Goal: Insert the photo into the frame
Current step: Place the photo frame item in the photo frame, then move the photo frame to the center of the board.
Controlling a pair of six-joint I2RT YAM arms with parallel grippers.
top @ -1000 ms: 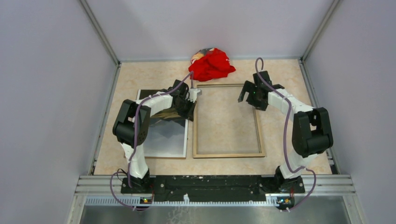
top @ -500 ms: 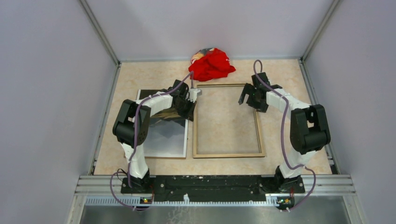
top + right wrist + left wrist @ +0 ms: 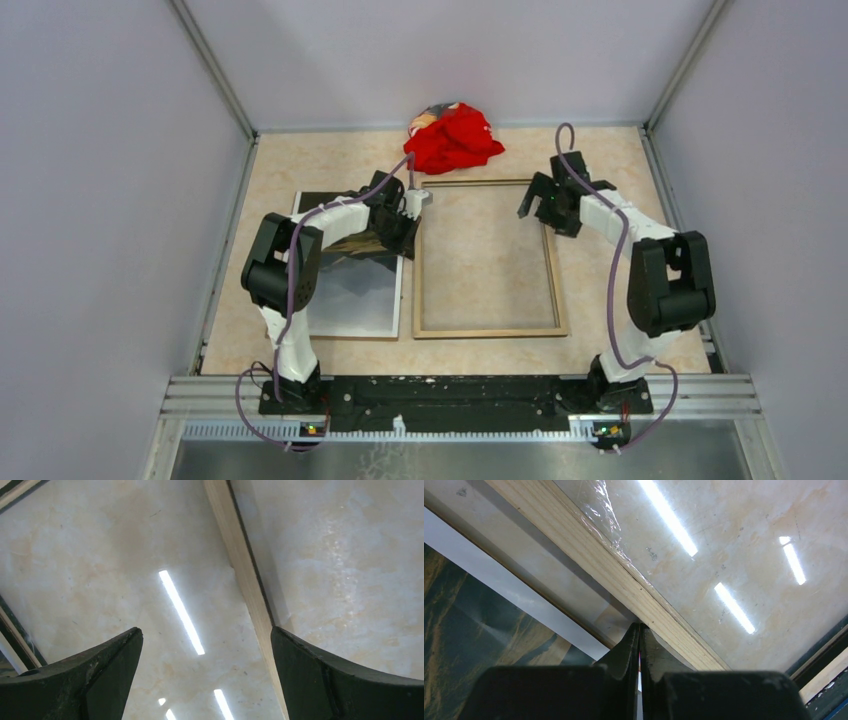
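Only the right arm has shifted in the last second, its wrist swinging a little to the right; nothing else has stirred. The photo (image 3: pixel 360 295) lies flat and face up on the left of the table (image 3: pixel 300 160), just beside the frame (image 3: pixel 488 329). Its long axis runs near to far, with the grey sky at the near end and the dark hills at the far end, partly under the left arm. The frame lies parallel to it, pale wooden back up and long axis also near to far. That suits the job, because the open back faces up and the print would need only a short trip to the right.

Now the left gripper (image 3: pixel 640 628): its fingers are pressed together in a thin wedge, right at the seam between the photo's white margin and the frame's left rail. It looks placed to work that edge, though whether paper is nipped cannot be told. The right gripper (image 3: pixel 206 632) hangs spread wide above the frame's right rail near the far corner, holding nothing, probably ready to steady the frame. A red cloth (image 3: pixel 455 138) sits at the far edge.
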